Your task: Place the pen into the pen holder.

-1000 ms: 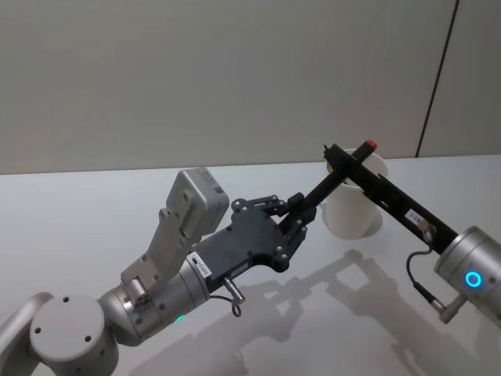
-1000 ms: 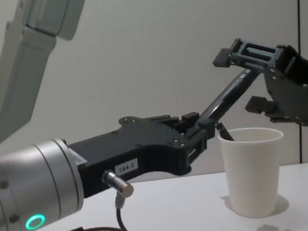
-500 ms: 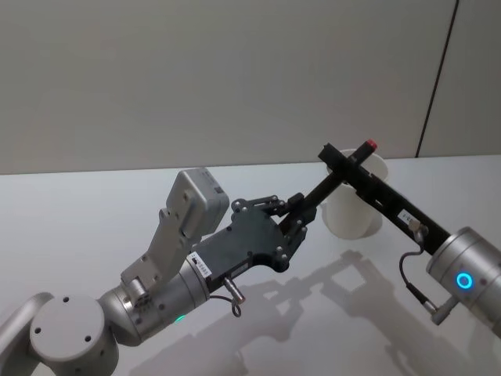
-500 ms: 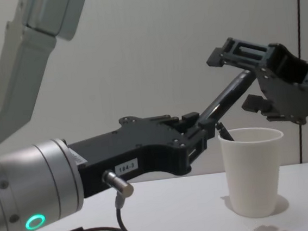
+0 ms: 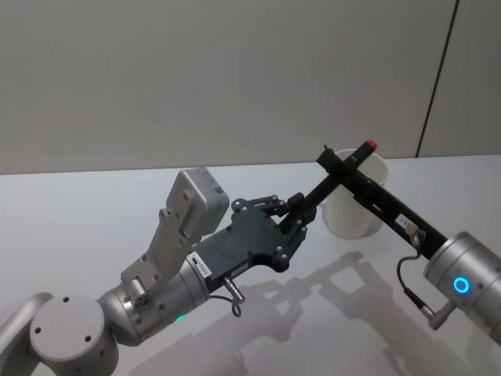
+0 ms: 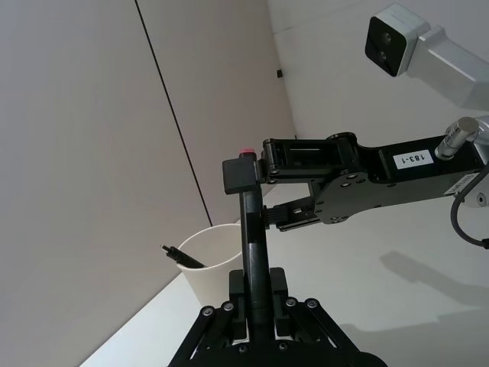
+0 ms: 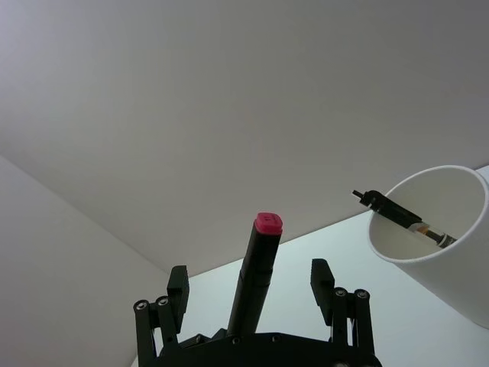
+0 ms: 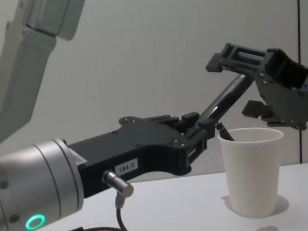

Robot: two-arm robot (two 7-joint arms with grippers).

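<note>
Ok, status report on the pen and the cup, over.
Left end effector shut on black red-capped pen, angled up beside the pen holder. Right end effector open around the pen's upper end. Another pen already in the holder.

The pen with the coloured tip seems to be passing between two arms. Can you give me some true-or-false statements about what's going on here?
1. The left end effector grips the pen at its lower end. True.
2. The pen's cap is blue. False: it is red.
3. The white cup lies tipped over. False: it stands upright on the table.
4. A second pen already sits in the cup. True.
5. The right end effector is clamped on the pen. False: its fingers stand open on either side of it.
</note>
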